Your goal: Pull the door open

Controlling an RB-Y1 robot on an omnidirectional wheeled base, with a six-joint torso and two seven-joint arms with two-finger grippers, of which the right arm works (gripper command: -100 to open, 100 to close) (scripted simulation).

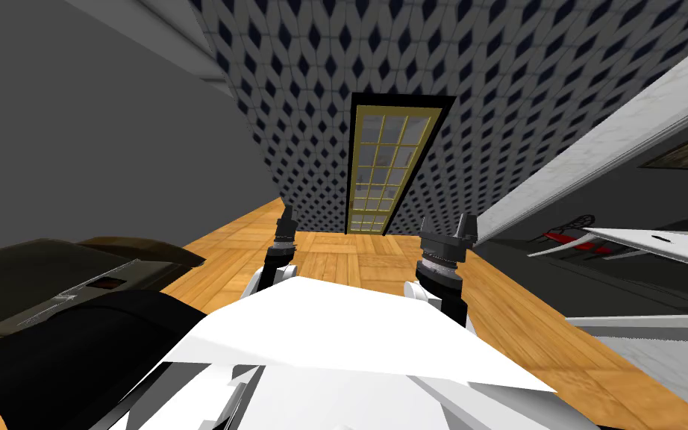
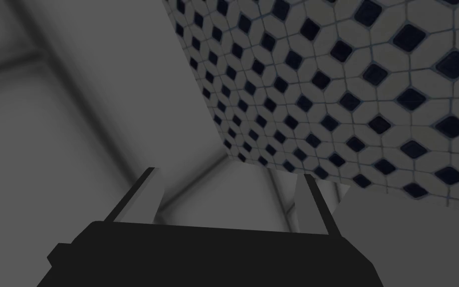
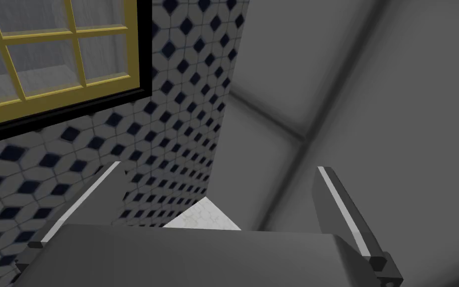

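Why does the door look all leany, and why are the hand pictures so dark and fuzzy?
Head view: the very wide lens splays the walls, so the yellow-framed door and diamond-patterned wall lean; the slant is the camera's. Left wrist view: dim overall, with soft dark bands across the grey surface. Right wrist view: the nearest diamonds look sharp.

Looks like a room in a house: parquet floor (image 1: 335, 257), diamond-pattern wall (image 1: 521, 75), and a glass-paned door (image 1: 387, 168) in a yellow frame, well ahead between the left claw (image 1: 286, 215) and right claw (image 1: 445, 224). Dark bulky furniture (image 1: 51, 276) sits out beside the left claw, and a white tabletop (image 1: 660, 242) beside the right.
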